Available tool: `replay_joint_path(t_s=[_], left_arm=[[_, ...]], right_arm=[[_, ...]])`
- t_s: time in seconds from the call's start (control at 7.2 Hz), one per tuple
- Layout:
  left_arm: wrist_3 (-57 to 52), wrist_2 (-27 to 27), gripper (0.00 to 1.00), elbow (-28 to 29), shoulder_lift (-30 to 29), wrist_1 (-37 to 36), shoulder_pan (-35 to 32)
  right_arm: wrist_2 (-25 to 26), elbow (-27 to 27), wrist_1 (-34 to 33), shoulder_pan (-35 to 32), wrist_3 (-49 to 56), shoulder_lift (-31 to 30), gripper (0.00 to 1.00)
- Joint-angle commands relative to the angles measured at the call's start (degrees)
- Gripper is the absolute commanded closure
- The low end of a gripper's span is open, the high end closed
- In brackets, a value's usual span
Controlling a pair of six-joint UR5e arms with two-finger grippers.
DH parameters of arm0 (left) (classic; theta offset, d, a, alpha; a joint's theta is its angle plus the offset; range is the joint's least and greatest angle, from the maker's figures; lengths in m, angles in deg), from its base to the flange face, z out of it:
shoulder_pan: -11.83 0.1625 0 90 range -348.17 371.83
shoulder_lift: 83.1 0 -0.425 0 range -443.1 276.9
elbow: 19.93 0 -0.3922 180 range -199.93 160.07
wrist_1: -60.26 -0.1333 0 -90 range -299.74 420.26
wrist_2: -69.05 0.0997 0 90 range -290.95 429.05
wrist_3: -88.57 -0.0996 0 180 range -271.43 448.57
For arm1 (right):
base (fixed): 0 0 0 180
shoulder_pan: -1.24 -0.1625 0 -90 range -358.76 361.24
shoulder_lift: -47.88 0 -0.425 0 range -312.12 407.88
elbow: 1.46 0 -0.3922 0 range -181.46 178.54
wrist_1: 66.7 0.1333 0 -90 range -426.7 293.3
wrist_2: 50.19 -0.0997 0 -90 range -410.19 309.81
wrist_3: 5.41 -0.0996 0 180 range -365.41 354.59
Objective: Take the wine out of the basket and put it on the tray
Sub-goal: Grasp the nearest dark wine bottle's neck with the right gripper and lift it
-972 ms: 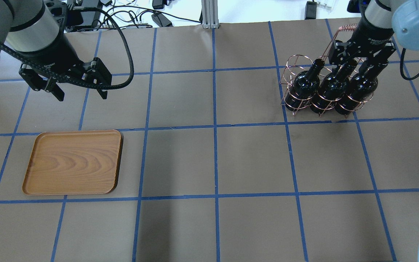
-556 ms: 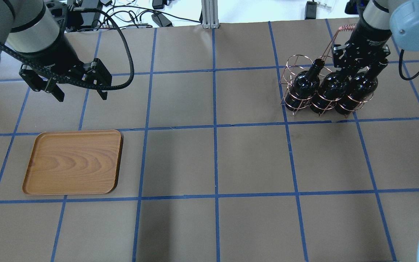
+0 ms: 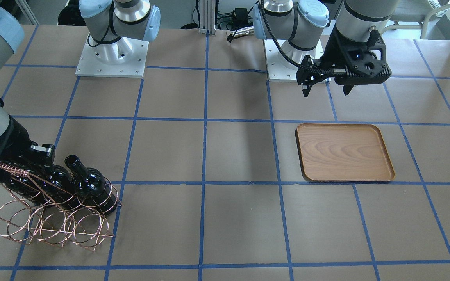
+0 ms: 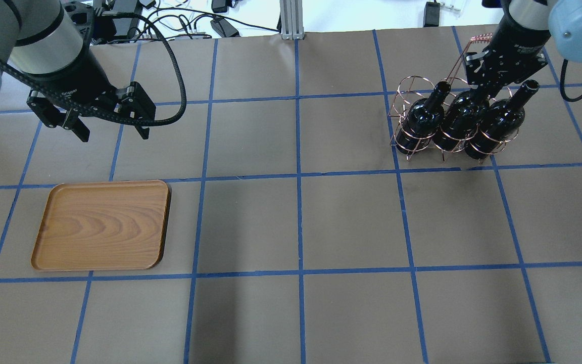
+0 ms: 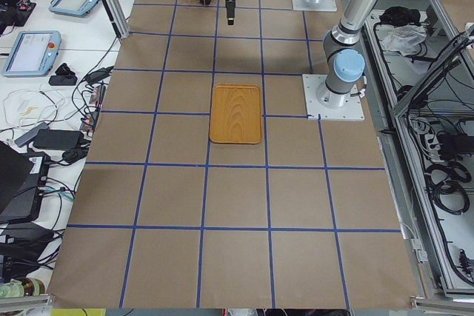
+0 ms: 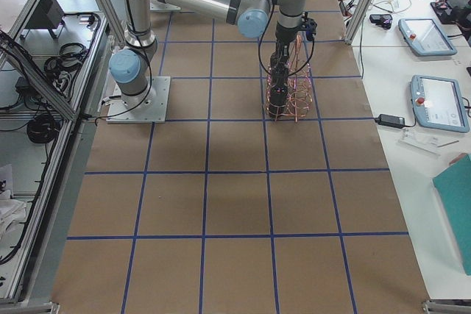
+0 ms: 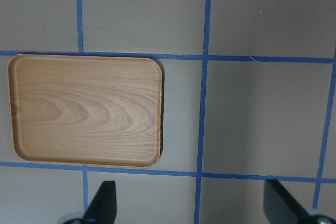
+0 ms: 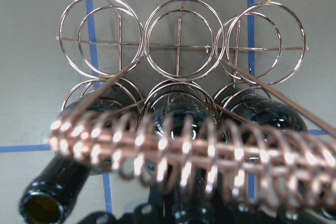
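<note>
Three near-black wine bottles stand in the copper wire basket [image 4: 403, 93] at the far right. My right gripper [image 4: 488, 85] reaches down over the basket and appears shut on the neck of the middle wine bottle [image 4: 460, 121], which is hidden by the fingers. The necks of the left bottle [image 4: 440, 92] and the right bottle [image 4: 526, 91] stand free. The basket's coiled handle [image 8: 184, 150] crosses the right wrist view. The wooden tray [image 4: 101, 225] lies bare at the near left. My left gripper [image 4: 114, 135] hangs open and empty behind the tray, which also shows in the left wrist view [image 7: 84, 108].
Brown paper with blue tape lines covers the table [image 4: 296, 227]. The basket's far row of rings [image 3: 49, 226] holds no bottles. Cables and a metal post [image 4: 289, 20] lie past the table's far edge. The arm bases [image 3: 111, 54] stand on the robot's side.
My right gripper's fingers have drawn in from a wide spread to the middle bottle's neck, and the right bottle's neck has come into view. The left arm has not moved.
</note>
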Motion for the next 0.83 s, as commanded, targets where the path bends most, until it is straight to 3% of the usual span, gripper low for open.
replay_joint_path(t_s=[0.0,0.14,0.42,0.56,0.69], left_arm=[[0.0,0.0,0.00,0.0,0.0,0.0,0.0],[0.0,0.0,0.00,0.0,0.0,0.0,0.1],[0.0,0.0,0.00,0.0,0.0,0.0,0.1],[0.0,0.0,0.00,-0.1,0.0,0.0,0.1],[0.0,-0.1,0.00,-0.1,0.0,0.0,0.1]], right_arm=[[2.1,-9.9,17.9,-0.7,-0.3,-6.8,1.00],[2.9,-11.0,25.1,-0.7,-1.5,-9.8,1.00],[0.5,-9.3,30.3,-5.8,-11.2,-13.5,1.00],[0.1,-8.5,29.5,-13.1,-21.2,-12.9,1.00],[0.0,-6.7,23.2,-21.8,-29.0,-9.6,1.00]])
